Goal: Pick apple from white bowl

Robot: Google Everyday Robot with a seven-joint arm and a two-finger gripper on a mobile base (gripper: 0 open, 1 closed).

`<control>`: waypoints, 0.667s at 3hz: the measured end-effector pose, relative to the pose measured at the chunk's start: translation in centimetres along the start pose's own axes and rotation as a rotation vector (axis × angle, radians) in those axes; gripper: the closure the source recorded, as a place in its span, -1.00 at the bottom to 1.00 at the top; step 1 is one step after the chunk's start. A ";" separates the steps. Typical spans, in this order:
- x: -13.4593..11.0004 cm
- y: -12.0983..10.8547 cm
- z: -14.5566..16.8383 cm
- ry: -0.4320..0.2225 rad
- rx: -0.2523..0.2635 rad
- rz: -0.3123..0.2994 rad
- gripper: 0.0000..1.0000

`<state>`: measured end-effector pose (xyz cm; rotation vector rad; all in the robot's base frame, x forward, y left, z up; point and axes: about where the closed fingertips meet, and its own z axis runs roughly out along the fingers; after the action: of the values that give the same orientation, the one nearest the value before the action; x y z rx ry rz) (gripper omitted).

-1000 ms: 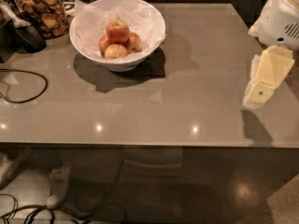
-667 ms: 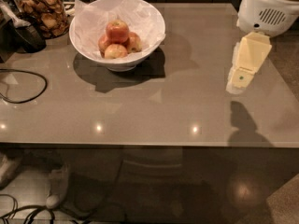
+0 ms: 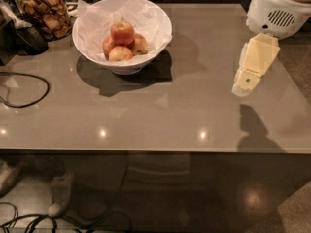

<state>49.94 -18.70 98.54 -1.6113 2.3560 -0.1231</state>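
Apple in white bowl, gripper well apart at right.
The apple (image 3: 122, 33) lies on top of three paler apples (image 3: 120, 53) inside the paper-lined white bowl (image 3: 163, 23), which stands at the rear left of the grey surface (image 3: 155, 115). A glass jar of brown snacks (image 3: 43, 14) stands just left of the bowl. The gripper (image 3: 246, 81) hangs over the right side of the surface, tilted down-left; whether it is spread or closed cannot be told.

Table (image 3: 160, 123) bears white bowl (image 3: 127, 65), jar (image 3: 44, 12) (tool (image 3: 246, 81) above).

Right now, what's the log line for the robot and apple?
gripper: over right side of table, apart from white bowl | apple: atop other apples in bowl, untouched | pick: not yet done
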 end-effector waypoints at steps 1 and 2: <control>-3.3 -2.3 -0.4 -0.090 0.024 0.028 -1.00; -7.1 -5.2 -1.8 -0.139 0.058 0.013 -1.00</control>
<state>56.44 -14.27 102.78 -1.5259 2.2371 -0.0727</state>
